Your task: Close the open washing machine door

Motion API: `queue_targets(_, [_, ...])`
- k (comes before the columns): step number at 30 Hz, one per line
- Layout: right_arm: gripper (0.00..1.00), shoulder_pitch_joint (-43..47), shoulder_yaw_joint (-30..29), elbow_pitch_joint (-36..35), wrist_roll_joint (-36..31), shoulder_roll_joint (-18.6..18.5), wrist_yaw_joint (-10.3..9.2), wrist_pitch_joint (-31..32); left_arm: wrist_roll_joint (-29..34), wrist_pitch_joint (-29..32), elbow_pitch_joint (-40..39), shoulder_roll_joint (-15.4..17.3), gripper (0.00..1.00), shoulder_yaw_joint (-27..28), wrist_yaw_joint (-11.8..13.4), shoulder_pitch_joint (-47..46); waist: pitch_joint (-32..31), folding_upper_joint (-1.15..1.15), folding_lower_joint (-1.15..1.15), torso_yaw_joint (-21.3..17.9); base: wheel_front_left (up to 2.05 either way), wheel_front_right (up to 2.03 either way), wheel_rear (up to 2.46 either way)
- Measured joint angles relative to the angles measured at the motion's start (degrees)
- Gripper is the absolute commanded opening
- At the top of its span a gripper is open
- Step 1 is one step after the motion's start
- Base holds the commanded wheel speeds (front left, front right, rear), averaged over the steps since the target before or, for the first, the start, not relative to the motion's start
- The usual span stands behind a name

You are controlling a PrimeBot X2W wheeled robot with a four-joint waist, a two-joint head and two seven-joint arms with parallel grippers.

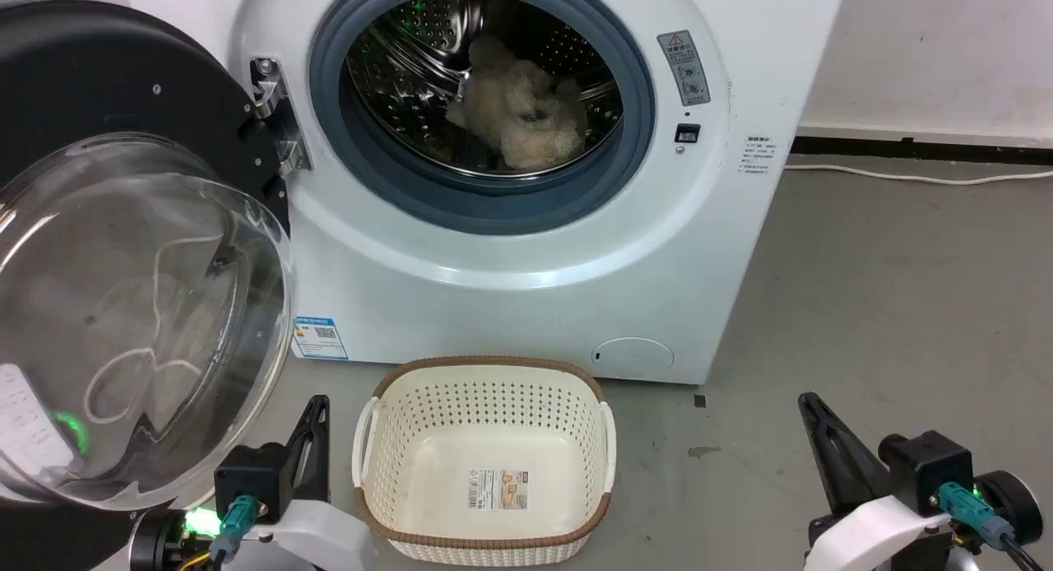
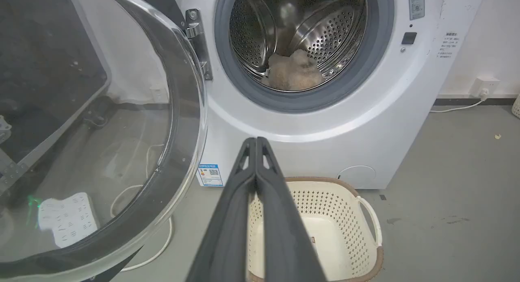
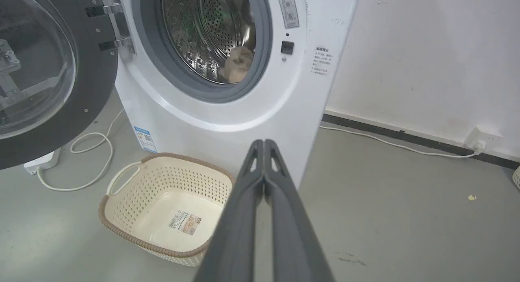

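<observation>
The white washing machine (image 1: 526,258) stands ahead with its round mouth uncovered, showing the grey gasket and steel drum (image 1: 485,77). Its door (image 1: 140,324), black-rimmed with a bulging clear glass centre, hangs swung wide to the left on a metal hinge (image 1: 271,102); the same door (image 2: 93,123) looms at the left of the left wrist view and the door (image 3: 48,70) sits at the right wrist view's left. My left gripper (image 1: 317,402) is shut and empty, just right of the door's lower edge. My right gripper (image 1: 806,400) is shut, low at the right, far from the door.
A fluffy beige item (image 1: 518,110) lies inside the drum. A cream perforated basket (image 1: 485,460) stands on the grey floor in front of the machine, between my grippers. A white power strip (image 3: 42,162) and cable (image 3: 93,152) lie left of the machine. A wall (image 3: 426,62) rises at the right.
</observation>
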Motion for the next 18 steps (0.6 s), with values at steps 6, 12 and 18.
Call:
queue_targets(6, [0.0, 0.0, -0.03, 0.0, 0.0, 0.0, 0.0, 0.0, 0.0, 0.0, 0.0, 0.0, 0.0, -0.02, 0.0, 0.0, 0.0, 0.0, 0.0, 0.0, 0.0, 0.0, 0.0])
queue_targets(12, [0.0, 0.0, -0.02, 0.0, 0.0, 0.0, 0.0, 0.0, 0.0, 0.0, 0.0, 0.0, 0.0, -0.03, 0.0, 0.0, 0.0, 0.0, 0.0, 0.0, 0.0, 0.0, 0.0])
queue_targets(18, [0.0, 0.0, -0.01, 0.0, 0.0, 0.0, -0.01, 0.0, 0.0, 0.0, 0.0, 0.0, 0.0, 0.0, 0.0, 0.0, 0.0, 0.0, 0.0, 0.0, 0.0, 0.0, 0.0])
